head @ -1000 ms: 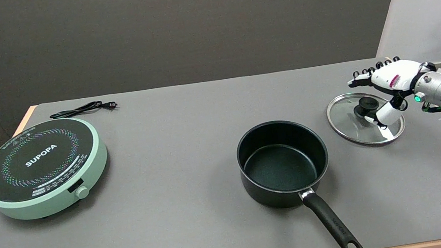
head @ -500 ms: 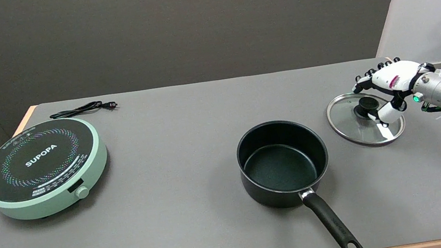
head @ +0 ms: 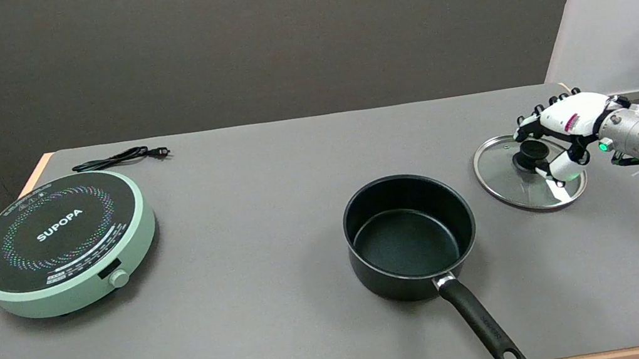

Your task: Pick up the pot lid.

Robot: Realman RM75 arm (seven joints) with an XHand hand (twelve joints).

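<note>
A round glass pot lid with a steel rim [head: 509,176] lies flat on the grey table [head: 267,168] near its right edge, just to the right of a black non-stick saucepan [head: 410,235], the two apart. The lid's black knob [head: 531,153] stands at its centre. The robot's white-and-black right hand [head: 560,134] reaches in from the right and sits over the knob: its fingers [head: 529,121] curve down on the far side of the knob and its thumb [head: 559,166] lies on the near side, over the glass. The hand is partly closed round the knob, but whether finger or thumb presses on it cannot be told from this view; the lid shows no tilt. The saucepan stands empty and upright, its long black handle [head: 487,332] pointing toward the table's near edge. Far to the left rests a round mint-green induction cooker with a black top marked SUPOPA [head: 63,243], and behind it a coiled black power cord [head: 120,158].
</note>
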